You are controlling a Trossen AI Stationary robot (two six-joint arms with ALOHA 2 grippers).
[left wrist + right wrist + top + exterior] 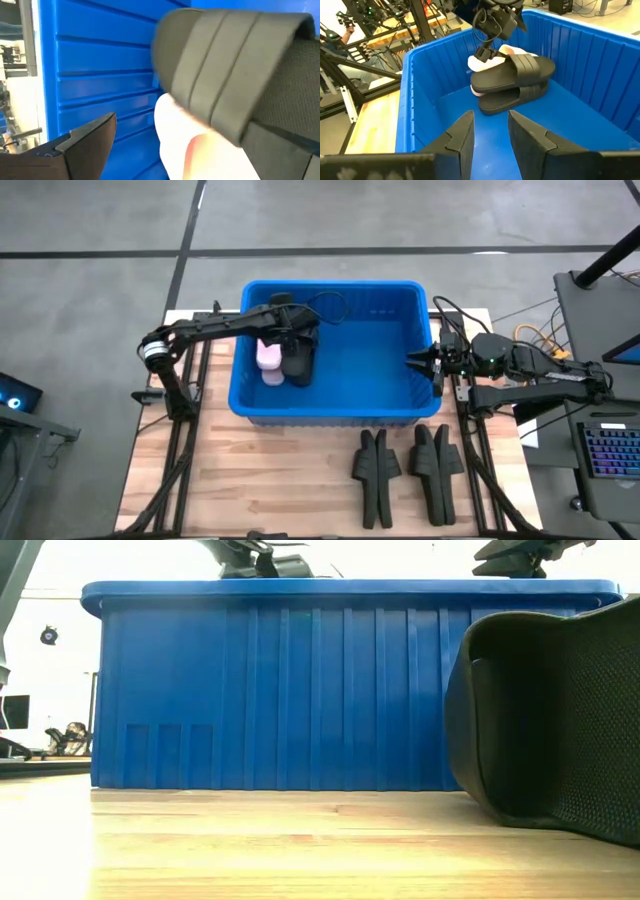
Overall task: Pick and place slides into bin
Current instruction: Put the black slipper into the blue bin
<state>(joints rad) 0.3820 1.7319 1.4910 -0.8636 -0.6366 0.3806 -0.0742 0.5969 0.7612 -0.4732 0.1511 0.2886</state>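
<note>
No legible text, label, brand, number or sign in any view. Bin (330,292) walls: plain ribbing, unmarked. Black slide (517,70) strap: moulded ridges only, no lettering. Keyboard (611,450) off the table's right edge: keys too small to read.

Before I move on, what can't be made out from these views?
- Pink slides: right wrist view, mostly covered by black slides; count unclear.
- Bin contents: low view, wall hides them.
- Left gripper: high view, dark against the slides; contact unclear.
- Slide on the table: low view, cut off by the edge.
</note>
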